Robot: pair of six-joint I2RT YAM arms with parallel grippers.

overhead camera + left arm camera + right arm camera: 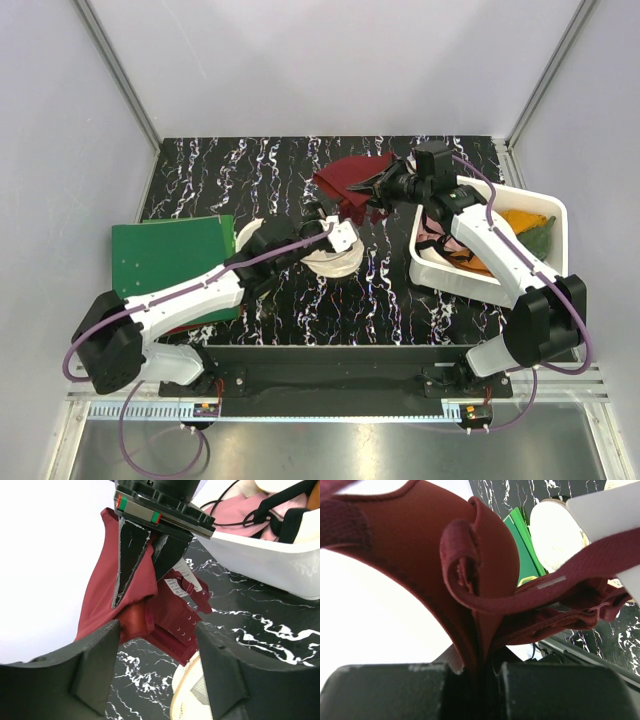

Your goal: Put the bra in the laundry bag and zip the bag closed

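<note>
Bra [342,180] hanging above dark marbled table [220,170], far middle, clenched tight in right gripper [362,187]; left gripper [330,235] part open high above laundry bag [328,263], just beside the bra

Laundry bag [335,265] — mostly under the left arm [190,293]

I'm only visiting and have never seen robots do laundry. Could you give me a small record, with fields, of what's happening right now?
Right gripper: shut on the bra, holding it up off the table
Bra: dark red, hanging, not yet in the bag
Left gripper: open, empty, up in the air by the bra
Laundry bag: cream mesh, lying on the table between the arms
White bin: at the right, holds other clothes
Green board: lying flat at the left
</note>
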